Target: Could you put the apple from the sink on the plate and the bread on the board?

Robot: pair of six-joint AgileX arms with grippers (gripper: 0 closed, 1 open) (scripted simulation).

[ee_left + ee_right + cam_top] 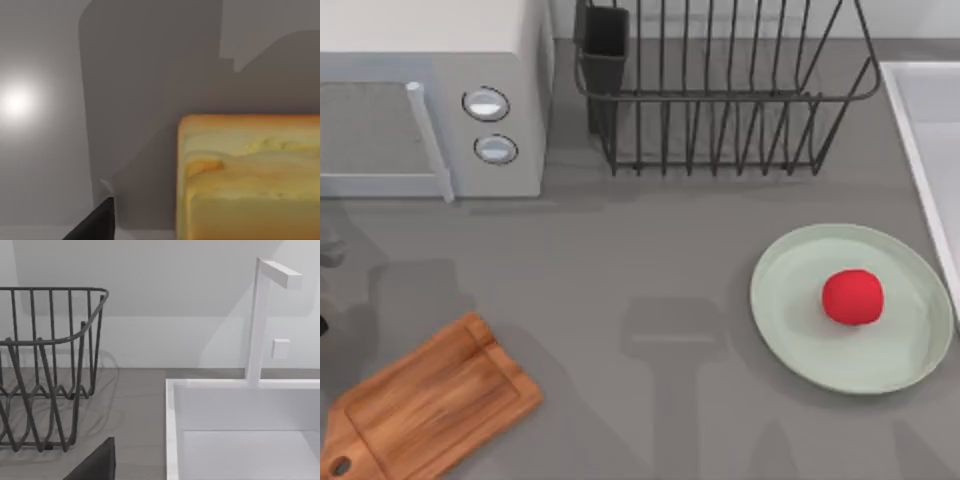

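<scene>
The apple [852, 296] lies on the plate [790, 330] at the table's right, beside the sink [932, 130]. The board [430, 410] sits bare at the lower left. In the left wrist view the bread [250, 180] is close before the left gripper, one dark fingertip [97, 222] beside it; whether it grips, I cannot tell. The right wrist view faces the sink, a rack [45, 370] beside it.
</scene>
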